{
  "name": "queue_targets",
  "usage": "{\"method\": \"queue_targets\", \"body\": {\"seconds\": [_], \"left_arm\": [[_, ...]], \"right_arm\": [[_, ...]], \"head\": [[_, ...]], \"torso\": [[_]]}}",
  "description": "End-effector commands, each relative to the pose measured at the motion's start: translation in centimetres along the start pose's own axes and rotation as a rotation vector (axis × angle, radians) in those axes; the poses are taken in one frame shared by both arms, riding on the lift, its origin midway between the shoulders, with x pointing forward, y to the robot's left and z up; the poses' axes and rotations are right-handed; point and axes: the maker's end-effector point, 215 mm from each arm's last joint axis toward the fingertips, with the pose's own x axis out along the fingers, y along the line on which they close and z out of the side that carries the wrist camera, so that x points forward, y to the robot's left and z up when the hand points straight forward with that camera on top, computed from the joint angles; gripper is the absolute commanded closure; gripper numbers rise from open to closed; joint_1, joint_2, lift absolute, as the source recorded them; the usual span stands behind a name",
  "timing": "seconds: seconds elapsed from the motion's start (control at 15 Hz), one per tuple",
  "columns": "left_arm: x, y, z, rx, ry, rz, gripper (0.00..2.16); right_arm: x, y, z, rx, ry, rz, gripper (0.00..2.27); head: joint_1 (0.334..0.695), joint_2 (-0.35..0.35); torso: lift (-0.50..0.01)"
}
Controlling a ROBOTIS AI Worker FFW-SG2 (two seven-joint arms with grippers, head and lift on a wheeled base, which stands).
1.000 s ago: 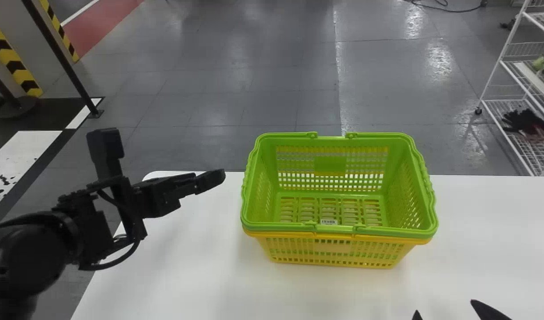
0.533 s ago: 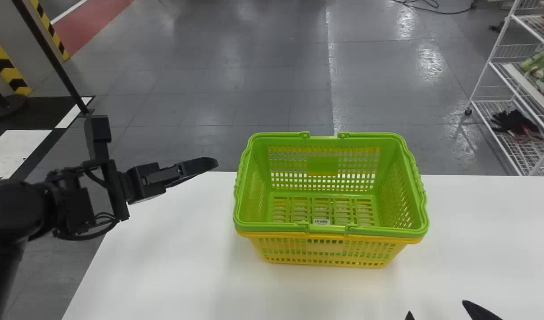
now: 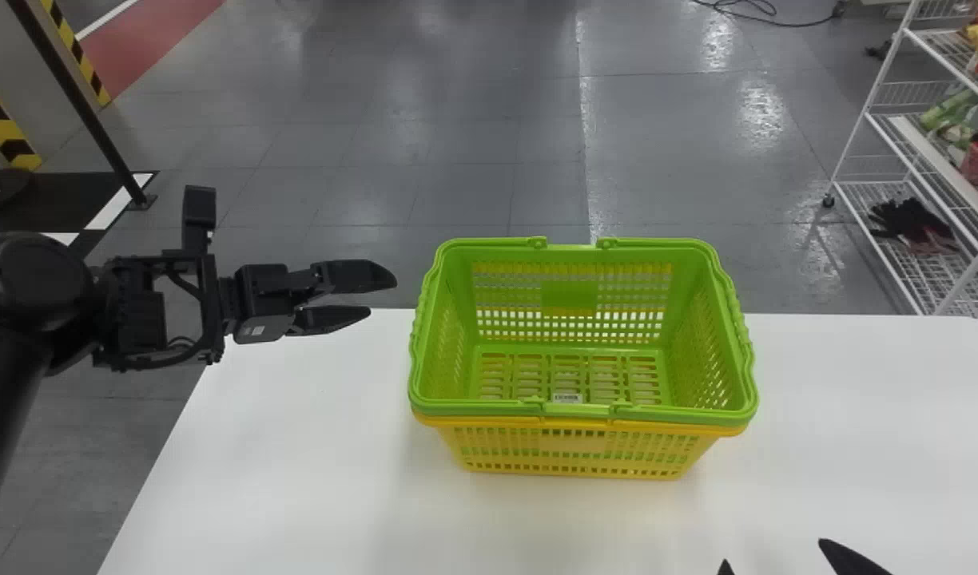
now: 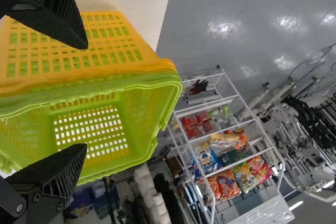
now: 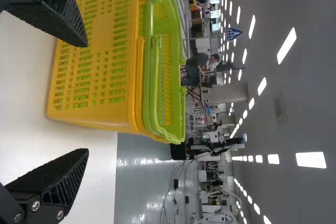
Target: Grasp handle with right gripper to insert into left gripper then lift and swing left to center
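My left gripper [image 3: 381,297] is at the left of the head view, open and level, to the left of the baskets. A green basket [image 3: 583,411] sits nested in a yellow basket [image 3: 569,451] on the white table, its handles folded down along the rim. My right gripper [image 3: 773,559] shows just its fingertips at the bottom edge, parted, nearer than the baskets. In the left wrist view the left gripper [image 4: 86,95] stands open with the green basket [image 4: 152,85] beyond it. The right gripper [image 5: 88,98] in the right wrist view is open and empty, facing the yellow basket [image 5: 100,51].
The white table [image 3: 257,479] extends around the baskets. A wire shelf rack [image 3: 896,120] with bagged goods stands on the floor at the back right. At the left are a dark post [image 3: 77,104] and a striped pillar.
The left arm has moved and turned, so both of its fingers now show apart. In the head view, baskets, rack and right fingertips have all shifted slightly left.
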Motion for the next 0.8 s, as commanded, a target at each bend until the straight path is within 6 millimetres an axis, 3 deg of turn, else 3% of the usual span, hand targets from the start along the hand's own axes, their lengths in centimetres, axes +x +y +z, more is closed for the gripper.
{"method": "queue_targets", "body": {"seconds": [0.0,0.2,0.73], "left_arm": [[0.8,0.0,0.0,0.002,0.016,0.006,0.16],[1.1,0.8,-0.1,0.003,0.017,0.027,0.16],[4.0,-0.6,-2.4,-0.002,0.068,-0.012,0.16]], "right_arm": [[-0.1,-0.2,0.0,-0.002,0.001,-0.003,0.08],[-0.1,-0.2,-0.1,-0.002,0.003,-0.002,0.08],[-0.1,-0.6,-0.3,-0.006,0.006,-0.009,0.08]], "head": [[0.695,0.114],[0.695,0.102],[0.695,0.068]], "torso": [[-0.093],[-0.093],[-0.093]]}}
